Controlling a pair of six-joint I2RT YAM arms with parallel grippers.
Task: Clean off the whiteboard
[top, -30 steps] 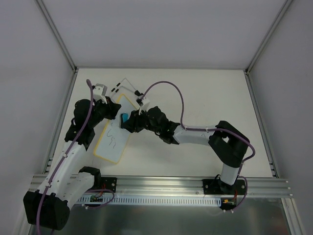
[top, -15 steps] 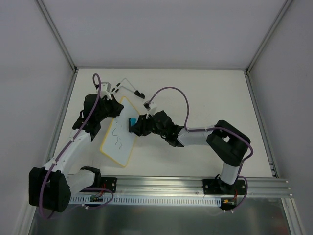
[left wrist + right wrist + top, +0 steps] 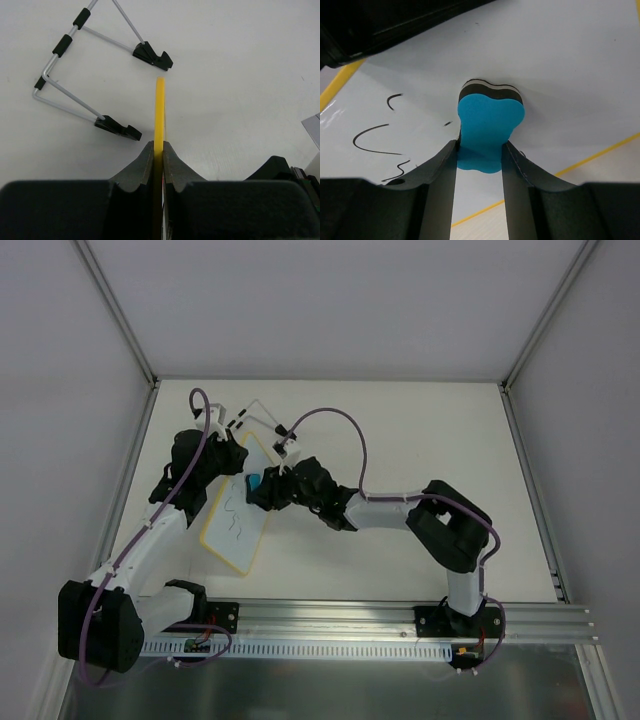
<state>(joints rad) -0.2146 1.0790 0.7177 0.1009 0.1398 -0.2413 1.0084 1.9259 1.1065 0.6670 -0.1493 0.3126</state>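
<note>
The whiteboard (image 3: 237,525) has a thin yellow frame and is held tilted over the table's left part. My left gripper (image 3: 230,462) is shut on the board's far edge. In the left wrist view the yellow frame (image 3: 160,107) is pinched edge-on in the left gripper (image 3: 158,146). My right gripper (image 3: 262,488) is shut on a blue eraser (image 3: 256,482). In the right wrist view the eraser (image 3: 489,122), gripped by the right gripper (image 3: 480,149), presses against the whiteboard's face (image 3: 560,70). Black scribbles (image 3: 376,140) lie to the eraser's left.
A bent wire stand (image 3: 256,416) with black feet lies on the table behind the board, and its feet (image 3: 120,128) sit just beyond the left fingers. White walls and metal rails bound the table on the left, back and right.
The right gripper has slid the eraser leftward across the upper part of the board. The left arm has swung the board's near end slightly left since half a second ago.
</note>
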